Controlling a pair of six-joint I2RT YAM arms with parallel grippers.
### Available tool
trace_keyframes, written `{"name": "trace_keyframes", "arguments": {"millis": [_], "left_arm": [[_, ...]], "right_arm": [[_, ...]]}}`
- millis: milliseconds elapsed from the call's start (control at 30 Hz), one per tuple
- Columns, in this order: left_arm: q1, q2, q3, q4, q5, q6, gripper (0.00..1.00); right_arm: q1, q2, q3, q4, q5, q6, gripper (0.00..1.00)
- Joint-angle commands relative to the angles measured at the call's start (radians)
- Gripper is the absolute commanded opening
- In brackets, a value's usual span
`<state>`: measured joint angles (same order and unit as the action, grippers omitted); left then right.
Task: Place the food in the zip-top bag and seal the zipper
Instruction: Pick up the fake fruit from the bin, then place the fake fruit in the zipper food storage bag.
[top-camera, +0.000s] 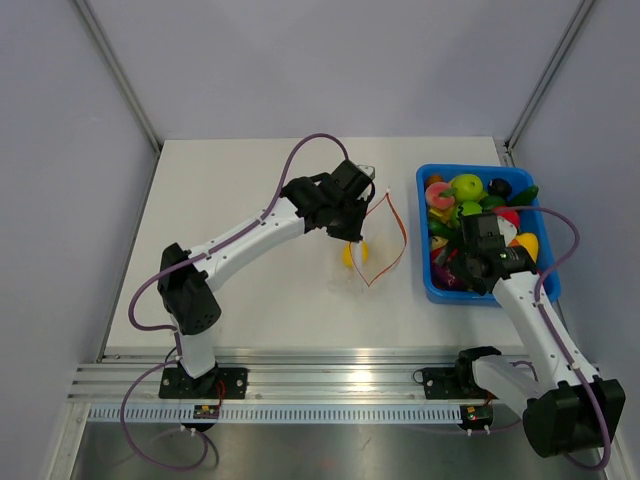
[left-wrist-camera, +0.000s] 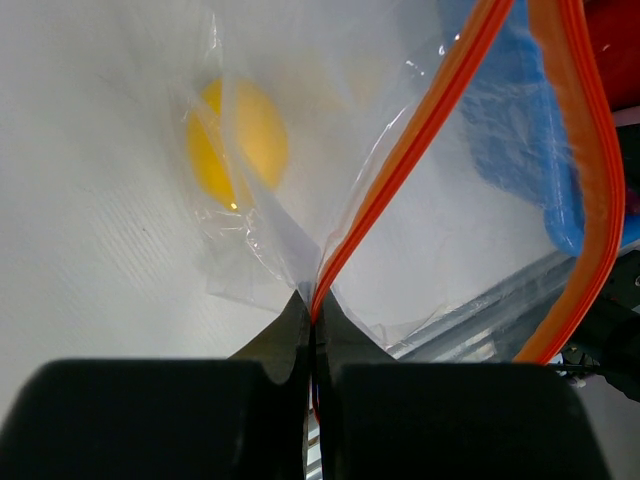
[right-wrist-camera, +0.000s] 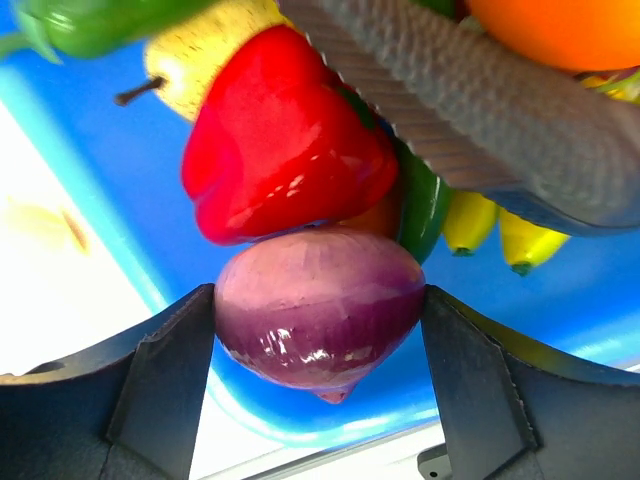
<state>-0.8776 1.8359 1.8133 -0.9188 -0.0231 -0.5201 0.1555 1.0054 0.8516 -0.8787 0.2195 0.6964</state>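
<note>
The clear zip-top bag (top-camera: 375, 240) hangs open at mid-table, its orange-red zipper (top-camera: 398, 222) forming a loop. A yellow food piece (top-camera: 350, 254) lies inside it, and also shows in the left wrist view (left-wrist-camera: 240, 140). My left gripper (left-wrist-camera: 313, 312) is shut on the bag's zipper strip (left-wrist-camera: 420, 140) and holds the mouth up. My right gripper (right-wrist-camera: 318, 305) is over the blue bin (top-camera: 432, 285), shut on a purple onion (right-wrist-camera: 318, 300). A red pepper (right-wrist-camera: 285, 140) lies just beyond the onion in the bin.
The blue bin holds several other toy foods: a green apple (top-camera: 466, 185), a pink piece (top-camera: 438, 194), yellow bananas (right-wrist-camera: 490, 225), a green pepper (right-wrist-camera: 90, 22). An aluminium rail (top-camera: 330, 378) runs along the near table edge.
</note>
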Motion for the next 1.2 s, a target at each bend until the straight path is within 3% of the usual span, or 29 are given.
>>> {"name": "trace_keyframes", "arguments": {"millis": [0,233,633,833,1067,1100,1167], "left_arm": [[0.003,0.003,0.052,0.032,0.003,0.017,0.00],[-0.006,0.103,0.159,0.012,0.050,0.023,0.00],[-0.014,0.137,0.215,-0.005,0.097,0.031,0.00],[-0.014,0.122,0.213,-0.009,0.100,0.028,0.00],[-0.014,0.092,0.204,-0.008,0.135,0.031,0.00],[-0.014,0.085,0.193,0.003,0.158,0.029,0.00],[-0.014,0.062,0.179,0.018,0.186,0.026,0.00]], "right_arm": [[-0.010,-0.062,0.087,-0.042,0.060,-0.014,0.44],[-0.008,-0.097,0.219,-0.103,0.049,-0.058,0.41],[0.024,-0.074,0.451,-0.026,-0.293,-0.112,0.42],[0.229,-0.008,0.428,0.044,-0.233,-0.063,0.43],[0.282,0.061,0.366,0.125,-0.178,-0.037,0.45],[0.280,0.080,0.354,0.141,-0.178,-0.040,0.47],[0.282,0.114,0.353,0.145,-0.183,-0.052,0.67]]}}
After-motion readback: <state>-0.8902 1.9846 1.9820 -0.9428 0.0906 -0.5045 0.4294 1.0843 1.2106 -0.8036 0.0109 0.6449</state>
